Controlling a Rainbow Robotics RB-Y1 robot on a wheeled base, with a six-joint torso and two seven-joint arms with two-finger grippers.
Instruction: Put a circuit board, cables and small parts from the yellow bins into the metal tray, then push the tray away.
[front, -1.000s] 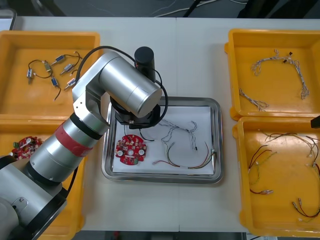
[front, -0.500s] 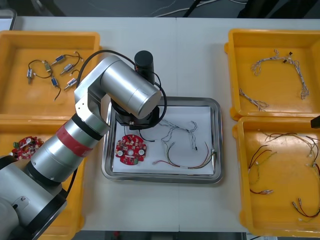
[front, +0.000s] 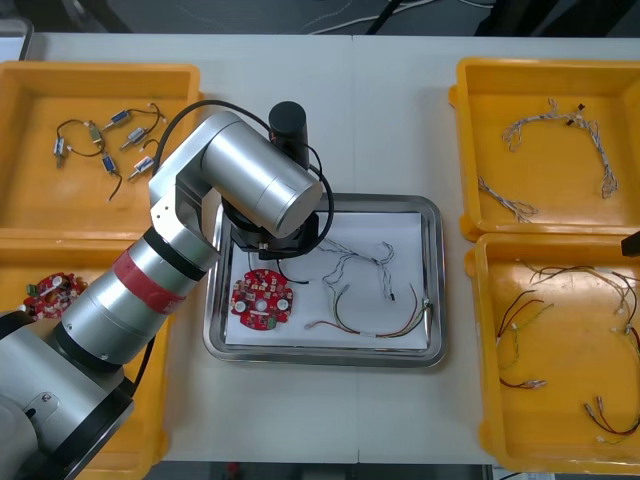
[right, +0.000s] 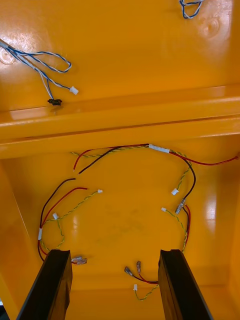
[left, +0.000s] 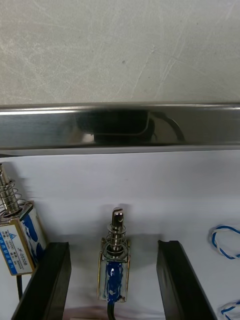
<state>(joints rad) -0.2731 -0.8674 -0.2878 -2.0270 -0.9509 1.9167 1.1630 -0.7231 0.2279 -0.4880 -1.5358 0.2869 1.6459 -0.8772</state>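
My left arm (front: 250, 180) reaches over the far left corner of the metal tray (front: 436, 285). In its wrist view the left gripper (left: 114, 245) is open. A small metal part (left: 115, 265) with a blue coil lies on the tray's white lining between the fingers, clear of both. A second small metal part (left: 17, 237) lies just outside one finger, near the shiny tray rim (left: 120, 127). The tray also holds a red circuit board (front: 262, 298), a blue and white cable (front: 362, 262) and a red and yellow cable (front: 375, 327). My right gripper (right: 115, 252) hangs open over red, yellow and black cables (right: 120, 200).
The far left yellow bin (front: 30, 200) holds several small metal parts (front: 110, 140); the near left bin holds another circuit board (front: 55, 290). At the right, the far bin (front: 470, 150) holds blue and white cables (front: 560, 150) and the near bin (front: 485, 380) red and yellow ones.
The left gripper has opened over the tray's far left corner, and the arm has hardly moved. The board and cables in the tray have not moved.
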